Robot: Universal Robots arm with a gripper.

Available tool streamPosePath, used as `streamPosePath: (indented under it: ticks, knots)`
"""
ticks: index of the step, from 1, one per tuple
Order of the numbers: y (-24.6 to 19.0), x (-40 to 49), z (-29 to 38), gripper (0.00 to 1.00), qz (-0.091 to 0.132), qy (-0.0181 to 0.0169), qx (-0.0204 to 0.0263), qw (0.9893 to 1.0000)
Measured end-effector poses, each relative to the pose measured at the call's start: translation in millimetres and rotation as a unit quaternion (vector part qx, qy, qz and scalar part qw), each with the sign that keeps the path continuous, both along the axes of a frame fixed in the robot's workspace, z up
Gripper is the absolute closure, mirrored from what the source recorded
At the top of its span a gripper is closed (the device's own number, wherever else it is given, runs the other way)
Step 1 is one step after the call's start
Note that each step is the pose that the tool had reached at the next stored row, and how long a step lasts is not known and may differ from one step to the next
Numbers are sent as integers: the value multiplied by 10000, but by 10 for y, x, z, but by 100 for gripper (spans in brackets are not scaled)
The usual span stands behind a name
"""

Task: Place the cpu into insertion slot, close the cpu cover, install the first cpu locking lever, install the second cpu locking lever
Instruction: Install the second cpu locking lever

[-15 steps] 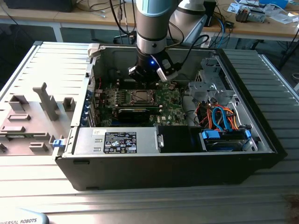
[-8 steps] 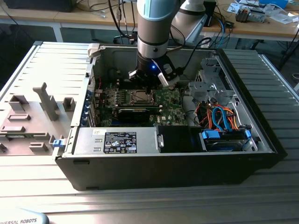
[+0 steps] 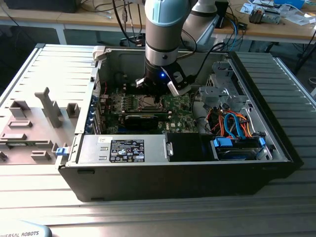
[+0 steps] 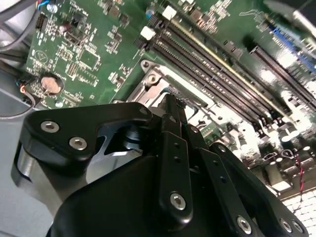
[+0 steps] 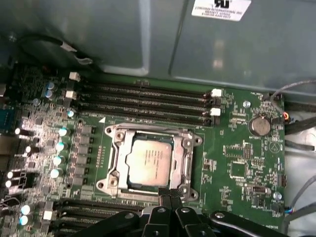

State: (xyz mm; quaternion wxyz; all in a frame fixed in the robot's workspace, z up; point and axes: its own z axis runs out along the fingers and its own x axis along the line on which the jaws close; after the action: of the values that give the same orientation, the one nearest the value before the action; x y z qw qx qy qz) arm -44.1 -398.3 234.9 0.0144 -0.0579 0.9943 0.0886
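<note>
The cpu (image 5: 148, 160) lies flat in its socket on the green motherboard, its silvery-grey top facing up. The cpu cover (image 5: 184, 163), a thin metal frame, lies down around it, and the chip shows through its window. My gripper (image 5: 171, 193) is shut, its two black fingers pressed together with the tips at the socket's edge. In the second wrist view the gripper (image 4: 174, 101) points down at the corner of the cpu cover (image 4: 154, 87). In the exterior view the gripper (image 3: 157, 97) hangs inside the open computer case just above the socket. I cannot make out the locking levers.
Memory slots (image 5: 148, 96) run beside the socket, and a coin battery (image 5: 259, 126) sits nearby. A black graphics card (image 3: 142, 120), the grey power supply (image 3: 126, 149) and a drive bay with blue cables (image 3: 237, 126) crowd the case. Grey fixtures (image 3: 49, 108) stand at the exterior view's left.
</note>
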Motion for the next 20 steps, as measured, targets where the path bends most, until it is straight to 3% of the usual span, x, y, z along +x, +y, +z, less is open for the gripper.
streamPosePath:
  ticks: [3,7,11,14,20]
  knots:
    - [-77,-9,-4,89,0,0,1,10000]
    - [-143,-35,-6,89,0,0,8,10000]
    - [-213,-91,-8,89,0,0,52,10000]
    - [-223,-158,-20,89,0,0,175,9998]
    - [-228,-246,-60,89,0,0,187,9998]
